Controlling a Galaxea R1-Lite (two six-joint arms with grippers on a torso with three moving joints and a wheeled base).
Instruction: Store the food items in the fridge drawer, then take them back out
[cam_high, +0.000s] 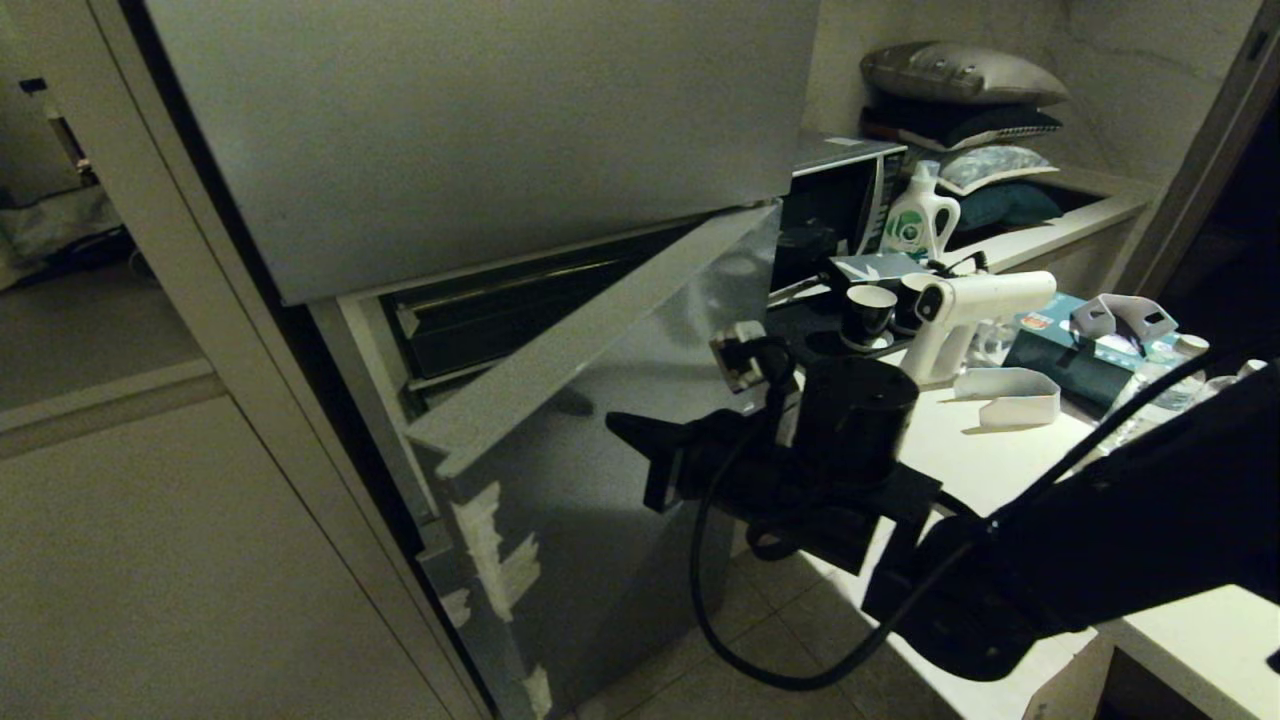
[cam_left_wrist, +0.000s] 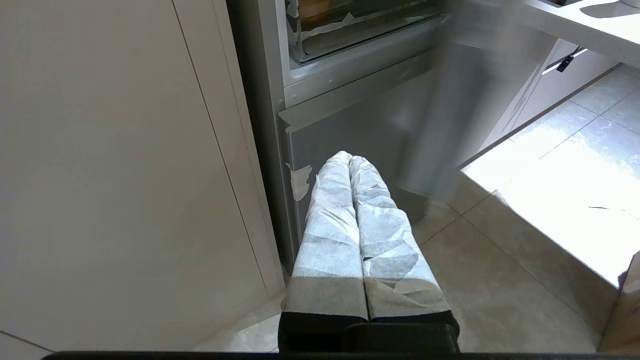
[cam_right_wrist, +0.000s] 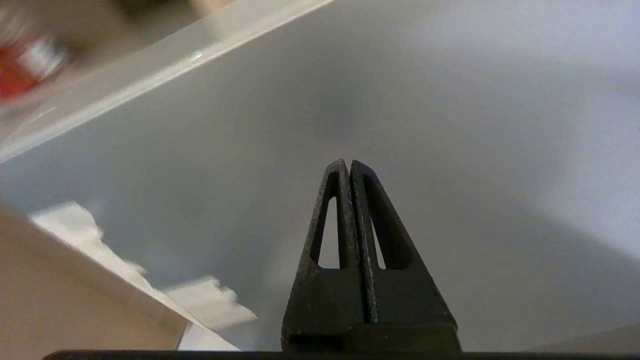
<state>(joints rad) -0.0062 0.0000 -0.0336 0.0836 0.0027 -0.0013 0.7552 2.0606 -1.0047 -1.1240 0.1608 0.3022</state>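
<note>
A red item and an orange-brown one, perhaps food, are in view inside the fridge. My right gripper (cam_high: 618, 426) reaches in from the right, shut and empty, its black fingertips (cam_right_wrist: 348, 162) pressed together close to the face of the fridge's lower grey door panel (cam_high: 580, 470), which stands ajar. That panel (cam_right_wrist: 450, 110) fills the right wrist view. Behind its top edge lies a dark opening (cam_high: 500, 305). A clear plastic bin front (cam_left_wrist: 350, 30) shows in that opening; I cannot tell whether it is the fridge drawer. My left gripper (cam_left_wrist: 350, 158), wrapped in white tape, hangs shut and empty over the floor by the fridge's base.
A white counter (cam_high: 1000, 450) stands right of the fridge with a white spray gun (cam_high: 975, 310), cups (cam_high: 868, 312), a detergent bottle (cam_high: 920, 220), a tissue box (cam_high: 1080, 350) and a microwave (cam_high: 840, 195). A pale cabinet wall (cam_high: 150, 560) flanks the fridge's left. Tiled floor (cam_left_wrist: 500, 280) lies below.
</note>
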